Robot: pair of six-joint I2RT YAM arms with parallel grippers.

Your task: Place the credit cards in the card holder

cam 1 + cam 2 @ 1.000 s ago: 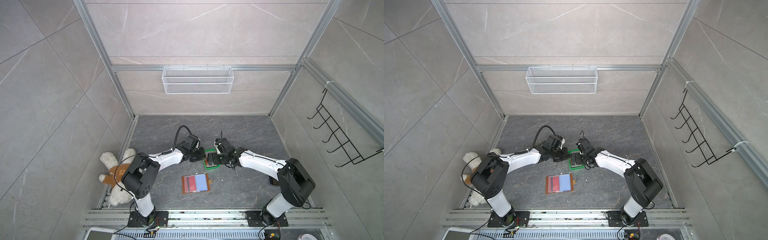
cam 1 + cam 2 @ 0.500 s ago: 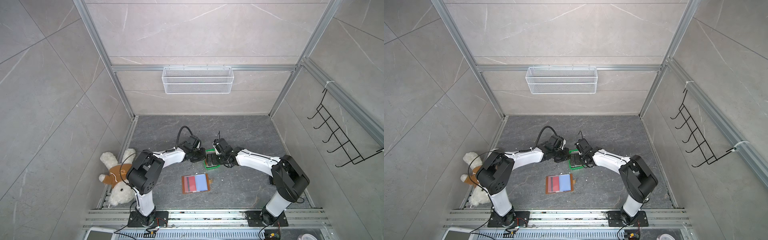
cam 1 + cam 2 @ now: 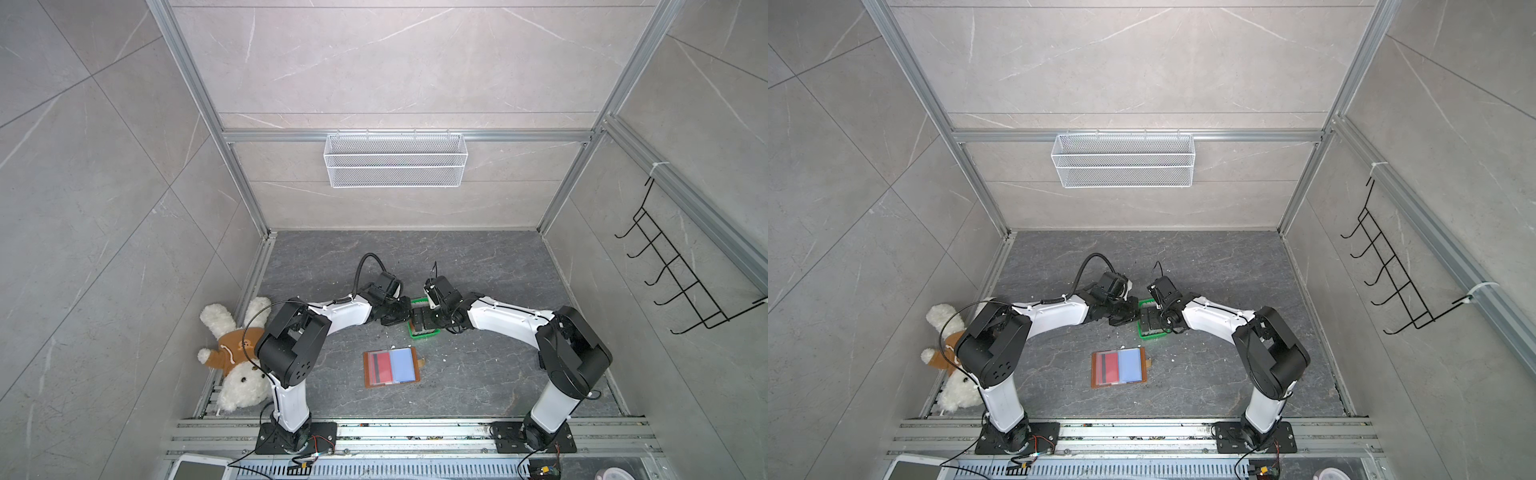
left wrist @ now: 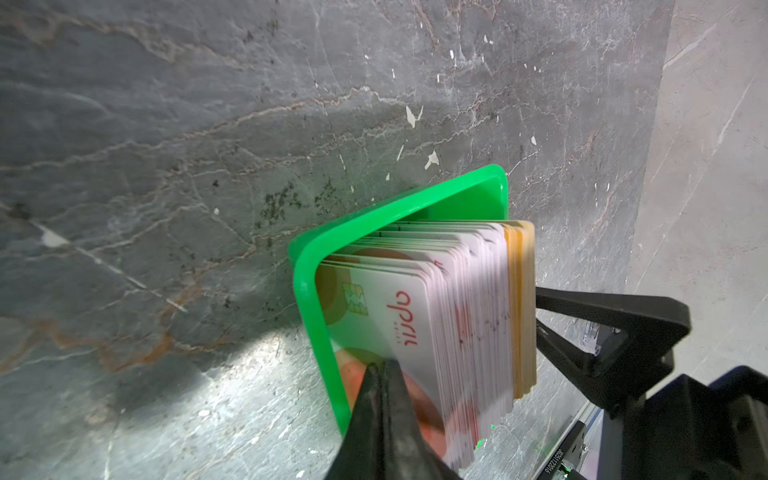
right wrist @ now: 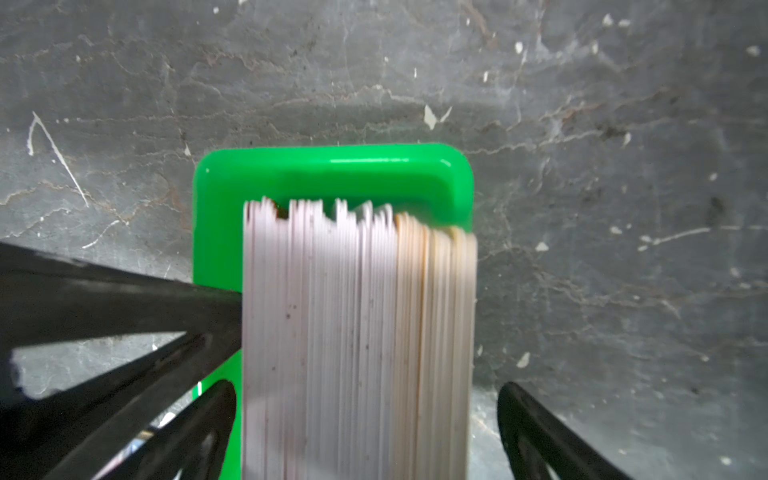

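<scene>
The credit cards (image 4: 457, 299) stand on edge as a thick stack (image 5: 357, 332) in a small green tray (image 4: 316, 291), mid-floor in both top views. My left gripper (image 4: 384, 368) is shut, its tips against the face of the front card; whether a card is pinched between them does not show. My right gripper (image 5: 365, 415) is open and straddles the stack, one finger close by it and a gap at the other. The card holder (image 3: 390, 368) lies open on the floor nearer the arm bases, with a red dark-striped card and a light-blue panel showing.
A white plush toy (image 3: 232, 361) lies at the left floor edge beside the left arm's base. A white wire basket (image 3: 395, 160) hangs on the back wall and a black hook rack (image 3: 685, 286) on the right wall. Metal rails run along the front.
The left jaws have closed the last bit at the front card. Both arms have shifted slightly at the tray. The card holder has not moved.
</scene>
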